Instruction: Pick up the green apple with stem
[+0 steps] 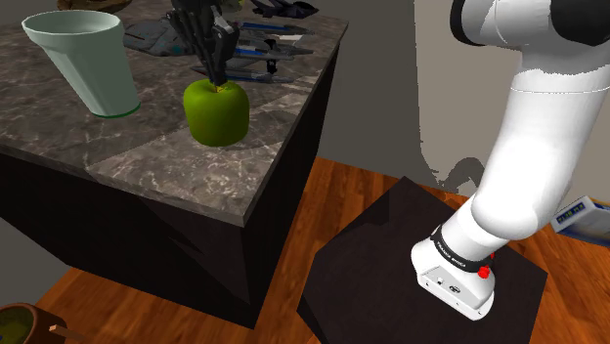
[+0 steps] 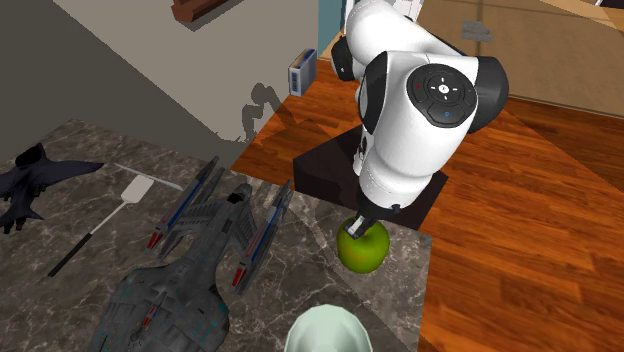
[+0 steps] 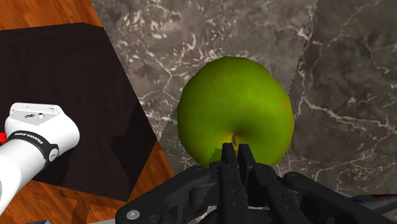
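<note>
Firstly, one green apple (image 1: 217, 112) (image 2: 363, 248) (image 3: 235, 108), glossy, stem hollow uppermost, standing upright on the dark marble table (image 1: 176, 166) (image 2: 90, 300) (image 3: 331, 63), near the table corner closest to the stand. One black claw (image 1: 217, 73) (image 2: 358, 228) (image 3: 235, 149), directly over the apple, clenched: in the wrist view its two fingers meet with no gap, tips at the stem hollow; whether a stem is pinched between them cannot be told. One pale green cup (image 1: 83, 59) (image 2: 325, 330), beside the apple along the same table edge, apart from it. One grey model spaceship (image 2: 190, 270) (image 1: 254, 44), further in from that edge. One white spatula (image 2: 110, 210) and one dark model jet (image 2: 30, 180), toward the far side. One black stand (image 1: 391, 264) (image 2: 320, 170) (image 3: 63, 83), on wooden floor (image 1: 332, 195).
</note>
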Motion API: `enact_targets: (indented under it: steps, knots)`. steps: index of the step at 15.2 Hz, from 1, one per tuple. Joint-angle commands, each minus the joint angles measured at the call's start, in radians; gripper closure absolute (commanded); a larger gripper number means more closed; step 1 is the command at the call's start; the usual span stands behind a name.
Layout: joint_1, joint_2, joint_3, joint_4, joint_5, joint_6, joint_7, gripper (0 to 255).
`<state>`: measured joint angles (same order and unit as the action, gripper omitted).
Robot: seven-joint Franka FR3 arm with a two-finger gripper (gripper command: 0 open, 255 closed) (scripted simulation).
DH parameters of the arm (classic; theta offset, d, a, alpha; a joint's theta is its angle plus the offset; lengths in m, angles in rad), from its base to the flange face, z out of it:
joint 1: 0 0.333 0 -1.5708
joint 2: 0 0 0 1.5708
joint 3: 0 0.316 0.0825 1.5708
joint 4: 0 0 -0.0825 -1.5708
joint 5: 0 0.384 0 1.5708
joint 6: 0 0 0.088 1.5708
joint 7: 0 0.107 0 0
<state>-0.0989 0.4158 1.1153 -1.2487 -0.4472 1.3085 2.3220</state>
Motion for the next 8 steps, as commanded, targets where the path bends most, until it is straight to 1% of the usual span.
enact_targets:
  steps: [1, 3, 8]
  knots:
    - [0.000, 0.000, 0.000, 0.000, 0.000, 0.000, 0.000, 255]
    - [-0.003, -0.003, 0.001, -0.003, 0.002, 0.001, -0.001, 255]
    - [0.071, 0.032, -0.019, 0.125, -0.033, -0.091, -0.005, 255]
